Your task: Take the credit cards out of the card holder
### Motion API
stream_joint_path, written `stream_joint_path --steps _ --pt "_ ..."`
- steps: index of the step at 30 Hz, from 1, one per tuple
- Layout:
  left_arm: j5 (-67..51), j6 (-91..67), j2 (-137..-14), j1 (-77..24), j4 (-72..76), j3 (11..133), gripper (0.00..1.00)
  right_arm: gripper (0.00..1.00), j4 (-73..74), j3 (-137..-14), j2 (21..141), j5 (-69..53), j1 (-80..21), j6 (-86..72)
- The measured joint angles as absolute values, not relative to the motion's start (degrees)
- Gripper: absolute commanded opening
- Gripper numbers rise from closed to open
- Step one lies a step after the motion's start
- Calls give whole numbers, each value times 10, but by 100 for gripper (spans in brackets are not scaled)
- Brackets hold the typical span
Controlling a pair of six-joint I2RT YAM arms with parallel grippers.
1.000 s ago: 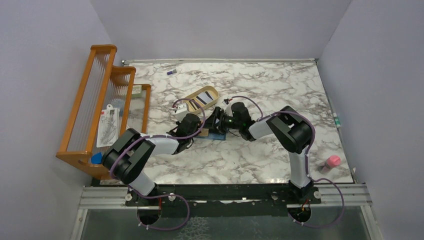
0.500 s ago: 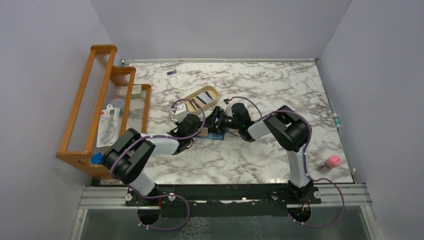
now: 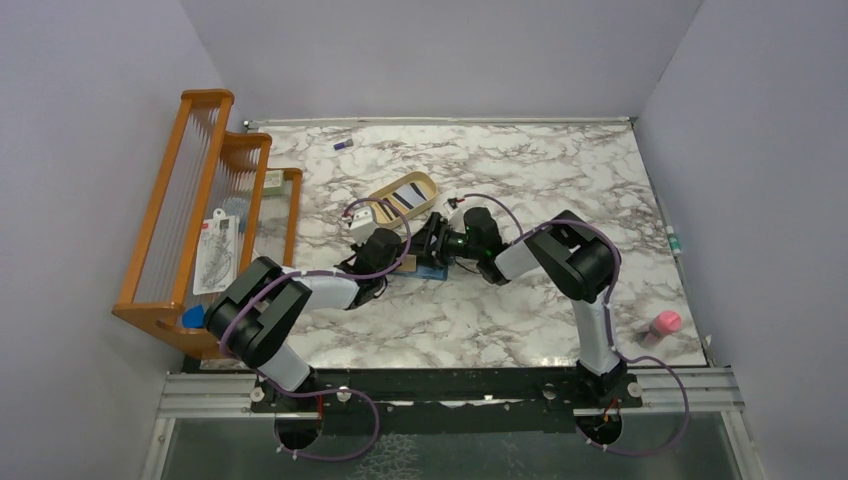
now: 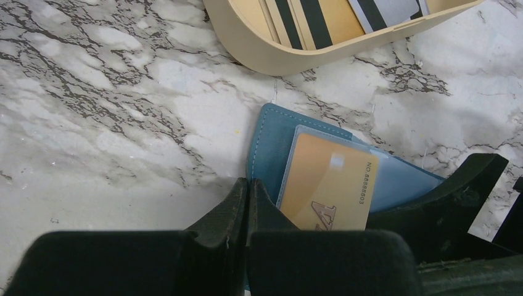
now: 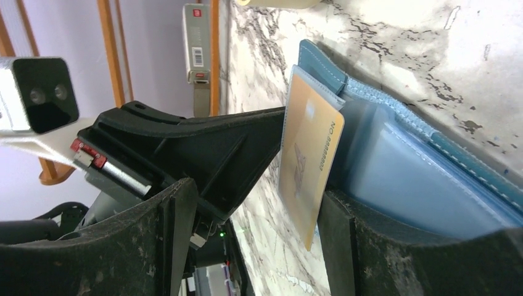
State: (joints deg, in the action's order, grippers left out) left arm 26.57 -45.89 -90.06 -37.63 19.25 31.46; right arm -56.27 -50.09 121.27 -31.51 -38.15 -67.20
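The teal card holder (image 4: 271, 132) lies open on the marble, also seen from above (image 3: 432, 271). A tan credit card (image 4: 327, 185) sticks halfway out of its light-blue pocket. My left gripper (image 4: 247, 188) is shut, with its tips pressing on the holder's left edge. My right gripper (image 5: 259, 240) is open around the free end of the tan card (image 5: 305, 166); the card rests by one finger (image 5: 345, 246), with a wide gap to the other. More striped credit cards (image 4: 321, 18) lie in the tan oval tray (image 4: 259, 49).
The tan tray (image 3: 400, 197) sits just behind the two grippers. An orange wooden rack (image 3: 200, 200) with papers stands along the left edge. A small purple item (image 3: 343, 145) lies far back, and a pink object (image 3: 665, 322) sits at the near right.
The right arm has edged slightly left toward the left gripper. The left arm and the card holder have stayed put.
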Motion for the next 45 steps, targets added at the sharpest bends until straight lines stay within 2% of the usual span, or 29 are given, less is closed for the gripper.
stream_joint_path --steps 7,12,23,32,45 --pt "279 -459 -898 -376 186 315 0 75 -417 -566 1211 -330 -382 -654" --pt "284 -460 -895 -376 180 314 0 75 -371 -592 1215 -342 -381 -644" --pt "286 -463 -884 -376 168 310 0 74 -439 -578 1227 -371 -376 -655" --pt "258 -467 -868 -381 166 297 0 74 -515 -515 1209 -373 -374 -662" --pt "190 -471 -858 -377 168 291 0 74 -522 -474 1186 -396 -343 -657"
